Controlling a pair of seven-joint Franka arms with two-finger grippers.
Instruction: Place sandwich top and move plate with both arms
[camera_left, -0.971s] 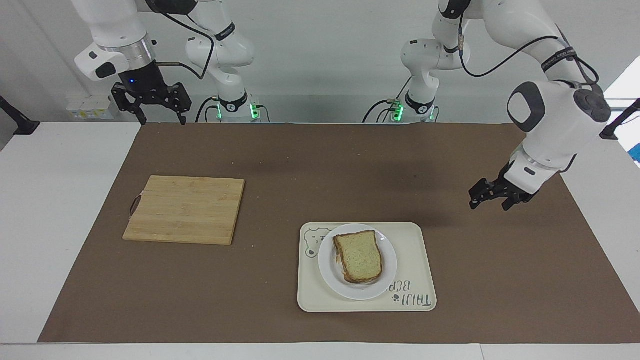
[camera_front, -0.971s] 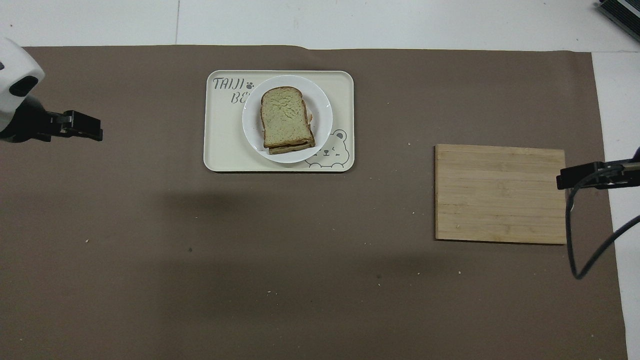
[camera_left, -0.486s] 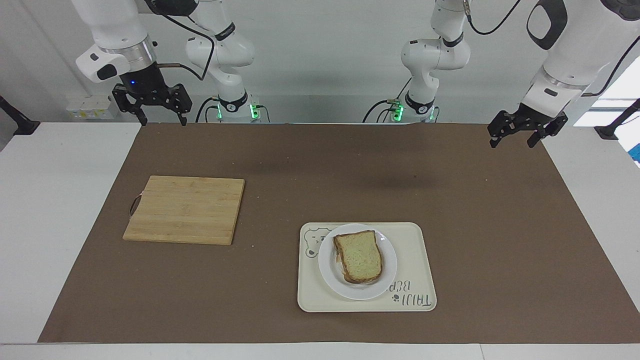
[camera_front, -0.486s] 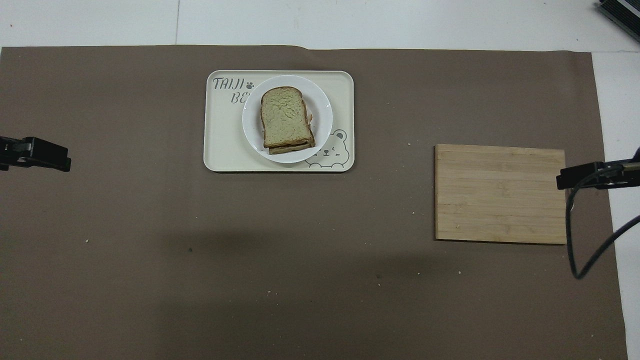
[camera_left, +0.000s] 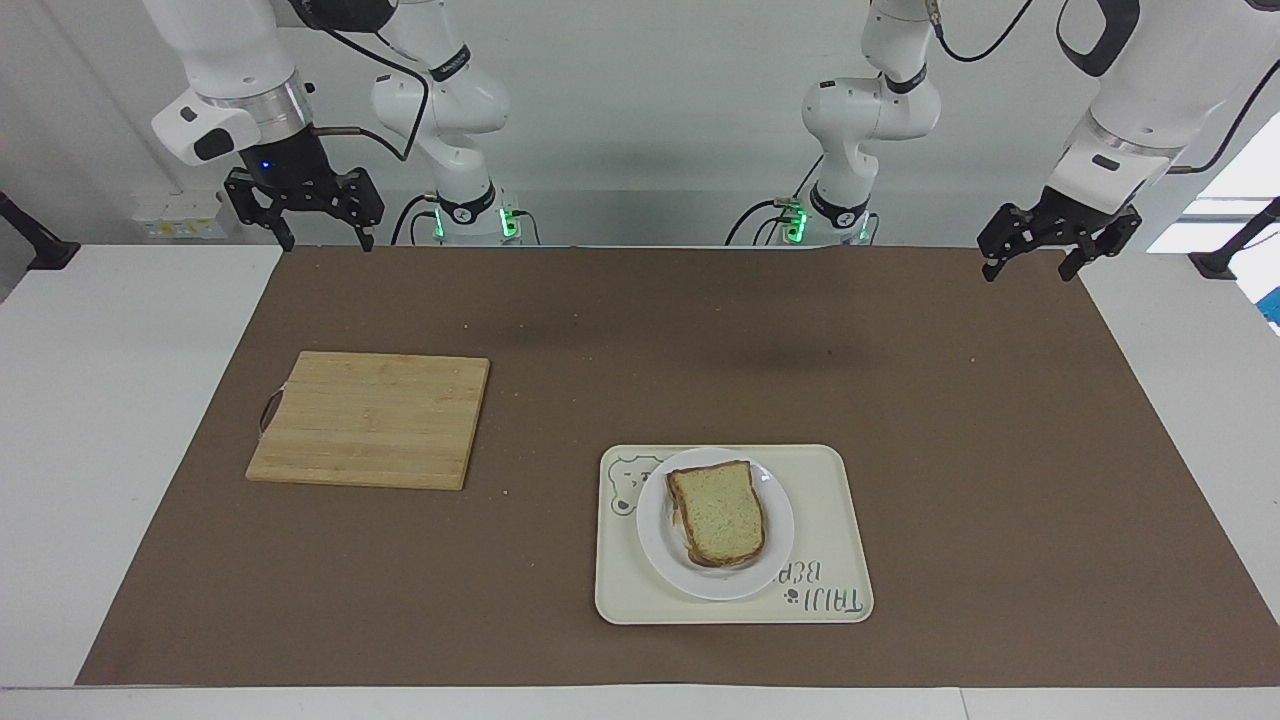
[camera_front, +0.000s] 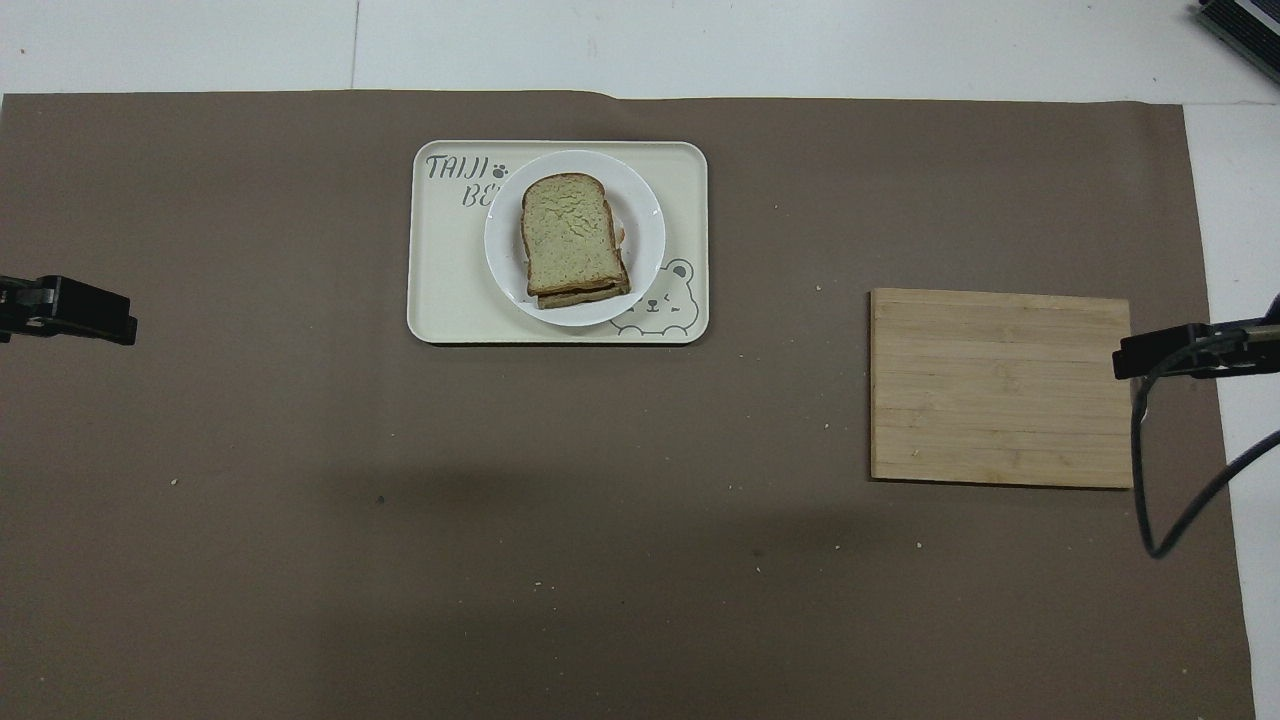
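The sandwich top (camera_left: 715, 512) (camera_front: 568, 238), a tan slice with a brown crust, lies on a second slice whose edge peeks out beneath it. Both sit on the small white plate (camera_left: 652, 535) (camera_front: 500, 255). The plate stands on the cream bear tray (camera_left: 835, 480) (camera_front: 440, 290). My left gripper (camera_left: 1028, 272) (camera_front: 100, 312) hangs open and empty over the mat's side edge at the left arm's end, well away from the tray. Over the board's outer edge at the right arm's end, my right gripper (camera_left: 327, 243) (camera_front: 1135, 357) waits, open and empty.
A bamboo cutting board (camera_left: 370, 418) (camera_front: 1000, 388) lies bare on the brown mat (camera_left: 640, 340) toward the right arm's end. Crumbs dot the mat. A black cable (camera_front: 1150, 480) loops down from the right arm beside the board.
My left arm has lifted and drawn back a little, farther from the tray. The sandwich, plate and right arm have not moved.
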